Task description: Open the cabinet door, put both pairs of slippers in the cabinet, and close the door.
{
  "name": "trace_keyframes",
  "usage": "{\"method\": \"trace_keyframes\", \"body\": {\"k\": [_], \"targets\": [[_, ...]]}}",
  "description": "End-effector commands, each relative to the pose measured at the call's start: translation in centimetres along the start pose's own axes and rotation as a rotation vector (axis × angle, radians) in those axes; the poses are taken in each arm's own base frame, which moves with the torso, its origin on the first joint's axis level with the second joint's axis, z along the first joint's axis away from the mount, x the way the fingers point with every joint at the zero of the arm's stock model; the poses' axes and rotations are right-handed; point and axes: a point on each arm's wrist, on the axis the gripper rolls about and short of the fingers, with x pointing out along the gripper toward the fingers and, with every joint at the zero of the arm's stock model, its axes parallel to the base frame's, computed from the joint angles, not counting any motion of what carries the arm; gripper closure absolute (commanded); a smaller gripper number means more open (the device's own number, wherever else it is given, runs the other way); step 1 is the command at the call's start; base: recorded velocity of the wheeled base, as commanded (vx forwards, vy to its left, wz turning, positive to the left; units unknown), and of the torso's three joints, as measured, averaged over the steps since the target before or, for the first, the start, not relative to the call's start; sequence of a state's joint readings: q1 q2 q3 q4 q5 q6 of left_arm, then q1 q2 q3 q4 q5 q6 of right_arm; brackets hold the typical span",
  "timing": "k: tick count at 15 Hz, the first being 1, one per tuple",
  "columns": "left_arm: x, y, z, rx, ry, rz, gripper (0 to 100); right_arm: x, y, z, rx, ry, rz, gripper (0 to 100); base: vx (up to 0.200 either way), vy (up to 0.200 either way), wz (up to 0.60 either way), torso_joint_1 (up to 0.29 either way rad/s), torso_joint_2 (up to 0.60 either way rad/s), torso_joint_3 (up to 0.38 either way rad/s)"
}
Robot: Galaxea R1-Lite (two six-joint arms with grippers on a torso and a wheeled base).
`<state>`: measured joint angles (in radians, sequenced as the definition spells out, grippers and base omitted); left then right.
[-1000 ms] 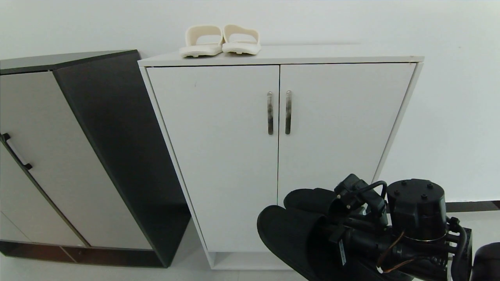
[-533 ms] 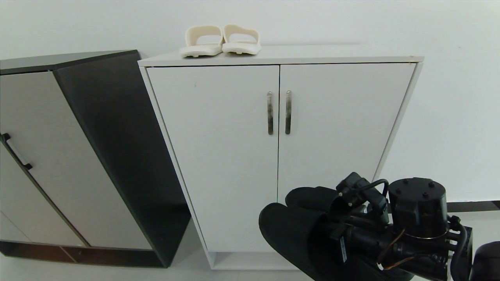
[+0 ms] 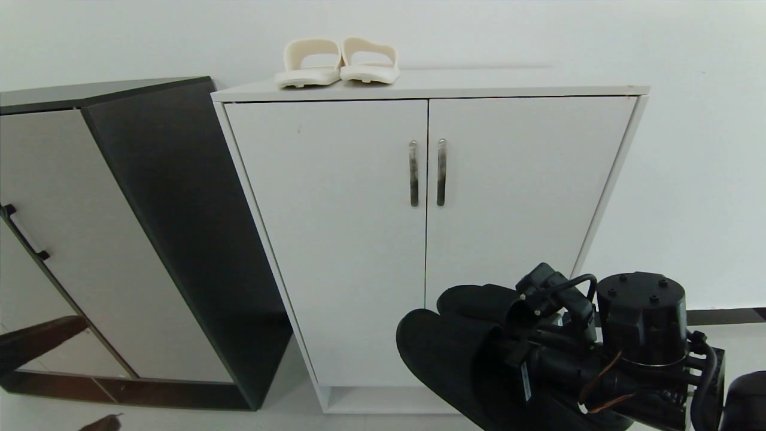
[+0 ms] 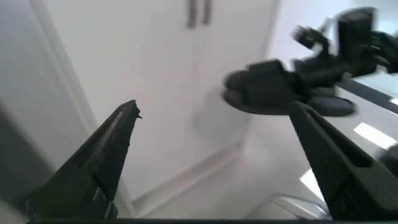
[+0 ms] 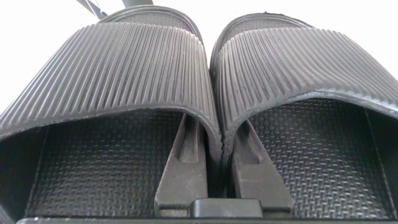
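Note:
The white cabinet (image 3: pixel 335 239) stands with both doors shut, its two metal handles (image 3: pixel 427 173) side by side at the middle. A cream pair of slippers (image 3: pixel 338 63) lies on its top at the left. My right gripper (image 5: pixel 214 158) is shut on a black pair of slippers (image 3: pixel 455 341), pinching their inner walls together, and holds them low in front of the right door. My left gripper (image 4: pixel 213 107) is open with nothing in it, low and to the left of the cabinet; one of its fingers (image 3: pixel 36 340) shows at the lower left. The black slippers (image 4: pixel 273 87) hang beyond it.
A dark cabinet with a grey door (image 3: pixel 90 251) stands close against the white cabinet's left side. A white wall (image 3: pixel 688 179) runs behind and to the right. Bare floor (image 3: pixel 179 419) lies in front.
My left gripper has come into the head view at the lower left. The right gripper with the black slippers stayed put.

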<state>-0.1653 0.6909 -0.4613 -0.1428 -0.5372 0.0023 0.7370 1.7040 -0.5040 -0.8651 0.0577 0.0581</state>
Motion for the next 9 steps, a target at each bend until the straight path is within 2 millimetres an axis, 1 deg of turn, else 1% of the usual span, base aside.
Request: {"method": "trace_keyframes", "body": {"k": [1,2,5,7,9], "targets": [[3.7,0.5,0.5,-0.031,0.104,-0.131,0,0.1,0.0,-0.1,0.0,0.003,0.001,100,0.0,0.0,0.0,0.0,0.0,0.0],[5.1,-0.1,1.0,-0.021,0.115,-0.151,0,0.0,0.0,-0.1,0.0,0.003,0.001,100,0.0,0.0,0.0,0.0,0.0,0.0],[8.7,-2.0,1.7,0.002,0.083,-0.174,0,0.0,0.0,-0.1,0.0,0.006,0.001,100,0.0,0.0,0.0,0.0,0.0,0.0],[11.4,-2.6,2.8,0.008,0.076,-0.173,0,0.1,0.0,-0.1,0.005,0.004,0.001,100,0.0,0.0,0.0,0.0,0.0,0.0],[13.3,-3.5,3.6,0.009,0.078,-0.214,0,0.2,0.0,-0.3,0.005,0.012,0.001,100,0.0,0.0,0.0,0.0,0.0,0.0]]}}
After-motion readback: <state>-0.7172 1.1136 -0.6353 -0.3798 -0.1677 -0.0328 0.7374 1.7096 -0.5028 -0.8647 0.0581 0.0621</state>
